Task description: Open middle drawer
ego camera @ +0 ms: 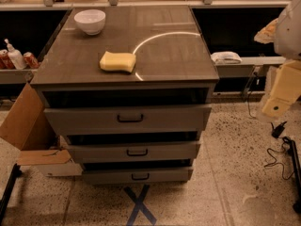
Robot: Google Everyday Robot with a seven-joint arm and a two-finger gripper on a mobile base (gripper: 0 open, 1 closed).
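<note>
The grey-brown flat-fronted middle drawer [160, 150], with its small dark bar handle [137, 152], sat between the taller top drawer [84, 119] and the slimmer bottom drawer [108, 176] of a grey-brown cabinet [169, 55]. A dark gap showed above each front.

The robot's white, rounded arm [289, 27] came in at the right edge of the view and bent downward. The cream-coloured gripper [277, 105] hung at its end, well to the right of the cabinet, higher than the cabinet top and touching nothing. Whether it was spread or closed could not be told.

On the cabinet top, a white ceramic bowl [90, 20] stood at the far left corner and a yellow rectangular sponge [118, 61] lay nearer the front. A brown cardboard box [23, 121] leaned beside the cabinet's left side, and a blue tape cross [139, 204] marked the speckled floor [235, 173] in front.
</note>
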